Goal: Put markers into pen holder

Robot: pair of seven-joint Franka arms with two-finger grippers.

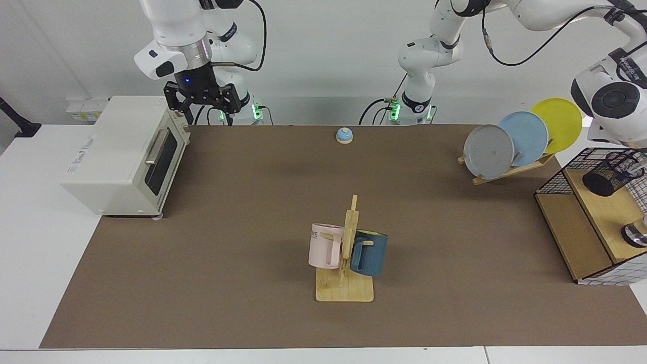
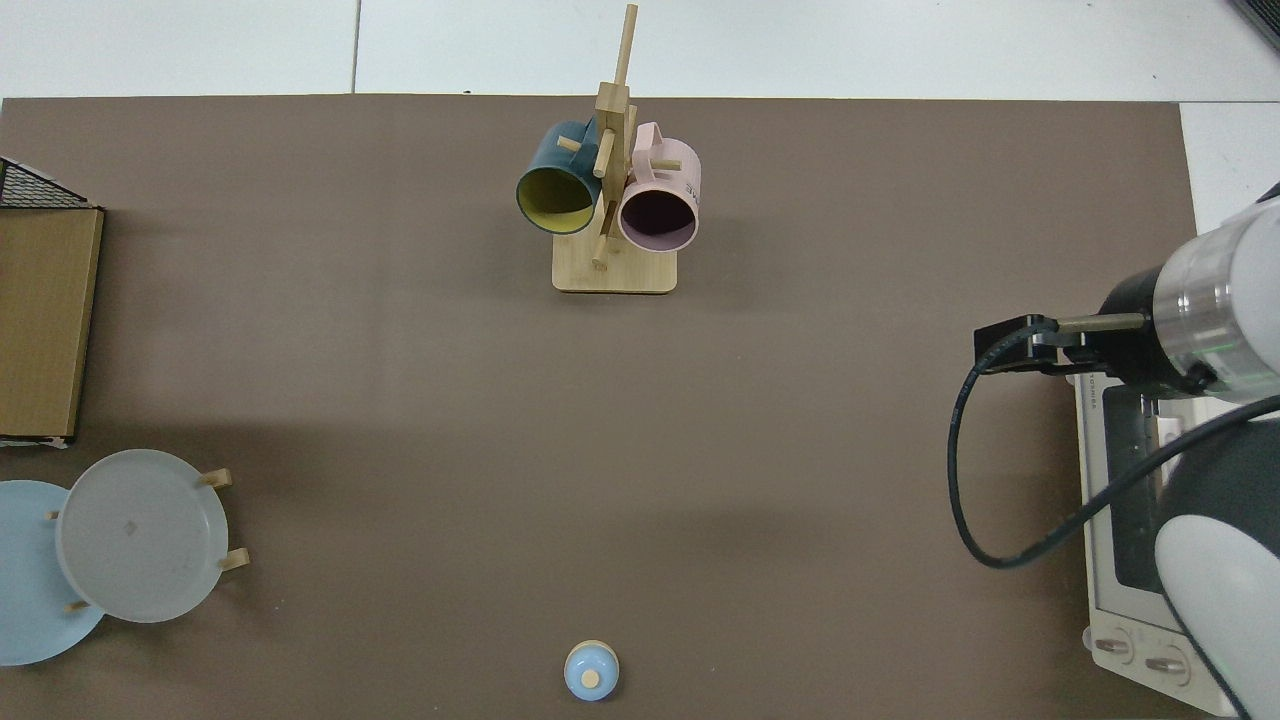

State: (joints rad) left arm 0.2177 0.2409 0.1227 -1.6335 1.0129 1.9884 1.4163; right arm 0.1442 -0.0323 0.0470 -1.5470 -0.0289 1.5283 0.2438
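The pen holder (image 1: 608,175), a black mesh cup, stands on the wooden top of the wire rack (image 1: 573,230) at the far right of the facing view. No markers show in either view. Just above the holder hangs my left arm's wrist (image 1: 612,98); its gripper is cut off by the frame edge. At the back left my right gripper (image 1: 206,117) hangs open and empty, beside the top corner of the toaster oven (image 1: 119,154). That same arm (image 2: 1190,330) waits over the oven in the top view, where the holder is out of frame.
A wooden mug tree (image 1: 346,253) with a pink and a blue mug stands mid-table toward the front. Three plates (image 1: 520,139) lean in a wooden stand at the back right. A small blue bell (image 1: 344,135) sits at the back edge.
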